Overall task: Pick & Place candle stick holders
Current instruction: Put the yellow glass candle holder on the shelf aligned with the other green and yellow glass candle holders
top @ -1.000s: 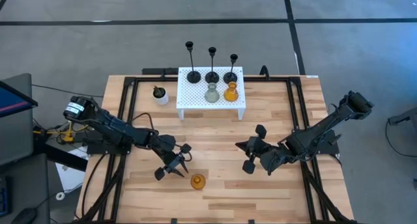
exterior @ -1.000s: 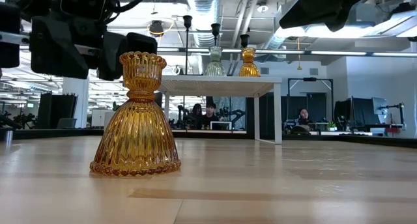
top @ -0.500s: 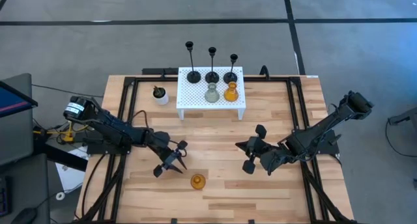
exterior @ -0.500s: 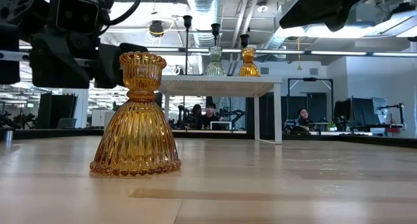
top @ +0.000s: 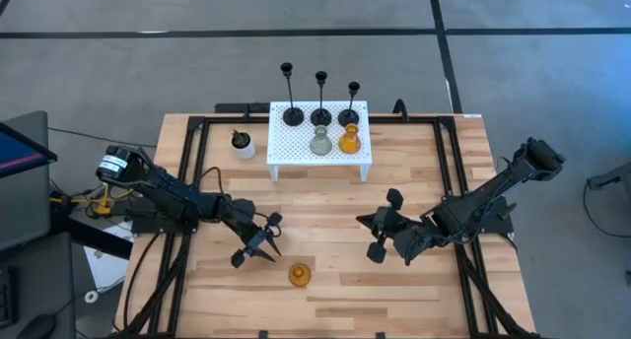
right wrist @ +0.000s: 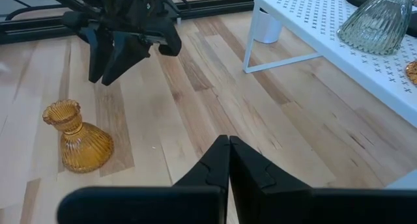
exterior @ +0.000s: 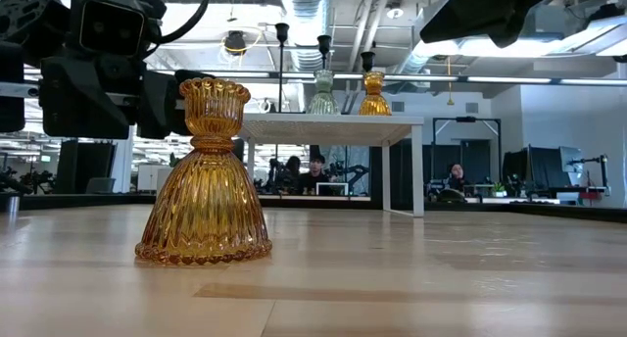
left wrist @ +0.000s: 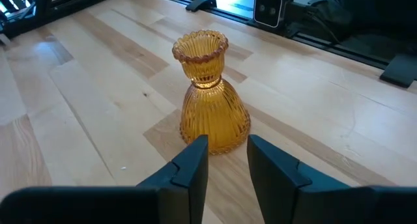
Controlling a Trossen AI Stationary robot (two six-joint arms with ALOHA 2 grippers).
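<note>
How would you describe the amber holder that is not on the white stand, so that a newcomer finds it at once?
Start at the wooden table and go to its near edge, far from the white stand. There one amber glass holder stands upright, alone on the bare wood, just in front of the left pincer. Its amber twin sits on the stand among the other holders.

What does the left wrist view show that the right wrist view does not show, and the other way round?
Only the left wrist view: the left gripper seen along its own slightly parted fingers, empty, beside the amber holder.

Only the right wrist view: the shut right gripper, the white stand, the clear glass holder on it, and the white pot.

Both: that amber holder upright on the wooden table.
</note>
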